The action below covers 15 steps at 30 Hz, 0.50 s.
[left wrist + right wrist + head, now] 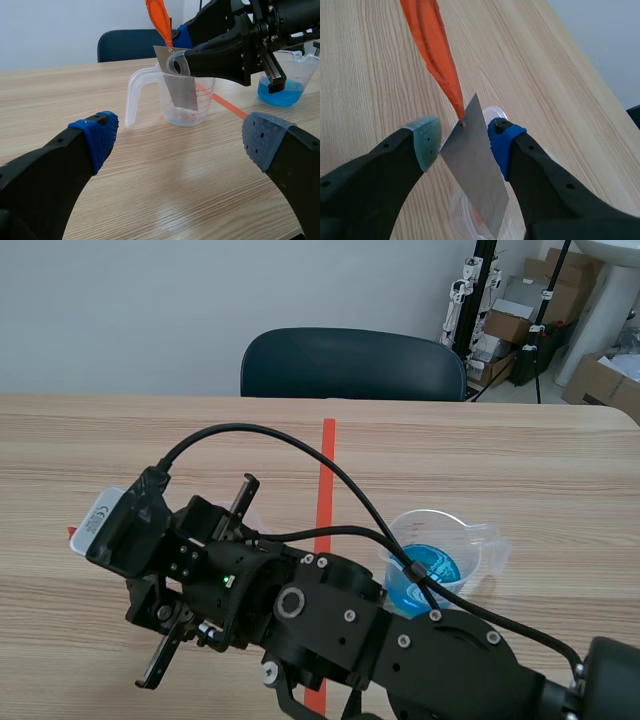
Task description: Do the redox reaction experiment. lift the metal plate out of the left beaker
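Our right tool (pixel 464 141) is closing on the metal plate (pixel 475 175) near its top corner, where an orange ribbon (pixel 432 45) joins it. The plate's lower half sits inside the left beaker (pixel 205 100), its upper edge above the rim. Our left tool (pixel 182 137) hangs wide open and holds nothing, over the bench (pixel 165 190) short of that beaker.

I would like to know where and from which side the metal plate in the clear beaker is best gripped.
Grip the metal plate by its upper part, near the orange ribbon, coming from above and clamping across its flat faces. It is thin and nearly upright, with its lower part inside the beaker, so only the top is free.
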Tool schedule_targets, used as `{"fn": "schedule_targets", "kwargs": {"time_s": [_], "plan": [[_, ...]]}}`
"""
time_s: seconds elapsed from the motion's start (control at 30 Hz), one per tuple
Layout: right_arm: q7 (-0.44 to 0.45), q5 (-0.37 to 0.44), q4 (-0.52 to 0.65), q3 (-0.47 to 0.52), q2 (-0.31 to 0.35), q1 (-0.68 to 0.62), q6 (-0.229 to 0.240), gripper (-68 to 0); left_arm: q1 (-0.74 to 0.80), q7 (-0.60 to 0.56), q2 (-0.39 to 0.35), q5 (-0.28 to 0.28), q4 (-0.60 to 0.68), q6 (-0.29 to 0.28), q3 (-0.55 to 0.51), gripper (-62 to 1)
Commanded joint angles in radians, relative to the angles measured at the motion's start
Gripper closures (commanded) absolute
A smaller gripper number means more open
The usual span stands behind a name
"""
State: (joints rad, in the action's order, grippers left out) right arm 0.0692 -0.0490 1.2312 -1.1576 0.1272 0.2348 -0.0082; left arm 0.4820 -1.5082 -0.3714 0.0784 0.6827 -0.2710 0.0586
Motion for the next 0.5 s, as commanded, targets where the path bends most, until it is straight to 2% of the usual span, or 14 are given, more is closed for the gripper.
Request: {"fn": "schedule_targets", "kwargs": {"time_s": [0.0,0.27,0.47], "plan": [[0.015,0.004,0.013,0.011,-0.014,0.011,-0.008,-20.3,0.002,-0.037,-0.006,-0.007,0.006,-0.005,-0.001,-52.3],[0.000,0.004,0.013,0.012,-0.014,0.011,-0.019,-20.1,0.002,-0.036,-0.006,-0.007,0.006,-0.005,-0.001,-52.3],[0.000,0.004,0.013,0.014,-0.013,0.012,-0.030,-11.3,0.002,-0.036,-0.006,-0.007,0.006,-0.005,-0.001,-52.3]]}}
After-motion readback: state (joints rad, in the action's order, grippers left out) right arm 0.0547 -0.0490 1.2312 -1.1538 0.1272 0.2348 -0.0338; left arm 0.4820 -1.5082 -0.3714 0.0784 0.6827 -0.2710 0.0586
